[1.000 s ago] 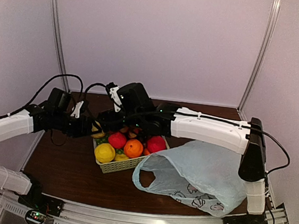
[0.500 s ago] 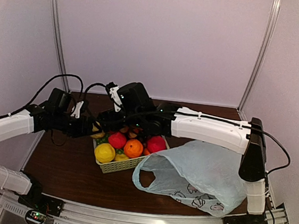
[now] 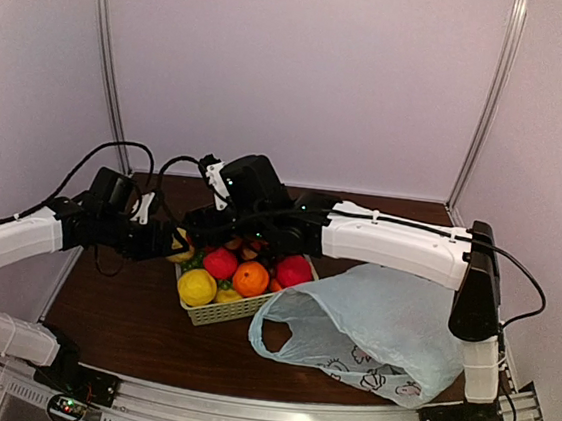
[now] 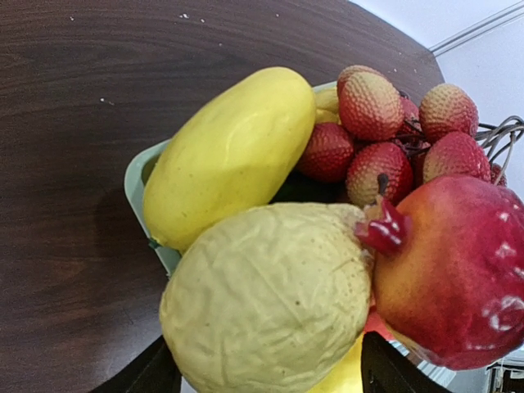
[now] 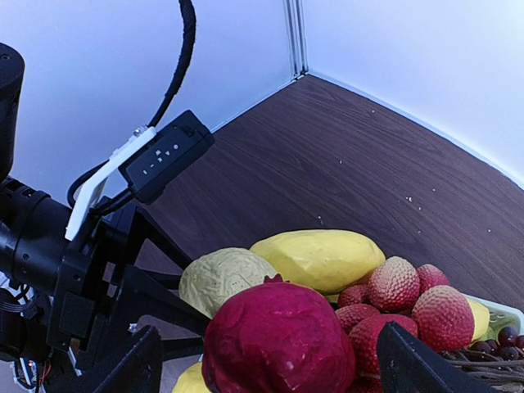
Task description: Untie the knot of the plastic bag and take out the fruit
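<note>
Pale blue film, thin, translucent and crumpled, makes up the plastic bag point(image 3: 380, 317). It lies slack on the near right of the dark wood-grain table point(image 3: 129, 320), just beside the basket, with one handle loop gaping toward the left and dark print low on its near side. The basket point(image 3: 222, 311) is pale latticed plastic, heaped with fruit: a smooth yellow fruit point(image 4: 229, 155), long and curved, lying at the left rim; bumpy red lychees point(image 4: 368, 106) clustered behind it; a glossy red pomegranate point(image 4: 458, 270); and a round orange point(image 3: 251, 278) near the front. At the basket's far left corner the left gripper point(image 3: 169, 243) is open around a lumpy fruit point(image 4: 270, 303), pale yellow and wrinkled, with a dark finger on each side. The right gripper point(image 5: 274, 336) hangs over the pomegranate with its fingers spread wide and a gap at either flank. Seen from above, the right arm's black wrist covers the basket's far side.
</note>
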`<state>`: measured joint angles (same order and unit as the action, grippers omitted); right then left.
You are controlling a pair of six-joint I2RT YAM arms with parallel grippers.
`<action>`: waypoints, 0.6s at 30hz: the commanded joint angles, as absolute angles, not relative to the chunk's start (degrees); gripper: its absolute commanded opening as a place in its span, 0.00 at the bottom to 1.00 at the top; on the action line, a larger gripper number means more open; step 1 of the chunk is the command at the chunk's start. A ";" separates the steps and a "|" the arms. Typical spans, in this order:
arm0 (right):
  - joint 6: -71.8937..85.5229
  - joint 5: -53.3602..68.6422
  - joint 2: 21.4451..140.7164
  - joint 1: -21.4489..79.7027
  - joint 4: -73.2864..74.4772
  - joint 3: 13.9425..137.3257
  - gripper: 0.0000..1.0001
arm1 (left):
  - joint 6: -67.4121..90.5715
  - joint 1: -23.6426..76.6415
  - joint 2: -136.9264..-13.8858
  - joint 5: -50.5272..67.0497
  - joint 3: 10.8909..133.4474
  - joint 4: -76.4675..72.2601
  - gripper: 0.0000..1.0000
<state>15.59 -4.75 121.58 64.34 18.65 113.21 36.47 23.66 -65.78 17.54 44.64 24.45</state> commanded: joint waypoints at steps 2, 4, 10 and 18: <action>15.53 -4.29 120.25 64.68 19.84 112.68 0.91 | 34.63 23.12 -64.70 16.69 44.14 23.88 0.75; 15.59 -4.24 120.52 64.68 19.95 112.68 0.91 | 34.37 23.03 -64.93 16.79 44.20 23.97 0.76; 15.77 -4.00 121.06 64.68 20.02 112.68 0.91 | 34.04 22.64 -65.19 16.23 43.82 24.00 0.76; 16.16 -3.53 121.97 64.68 19.88 112.77 0.90 | 33.71 21.97 -65.66 16.64 41.63 21.75 0.76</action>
<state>15.66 -4.21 121.58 64.34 18.70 113.21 34.92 22.65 -65.32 16.88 43.20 24.08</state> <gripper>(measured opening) 0.900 0.755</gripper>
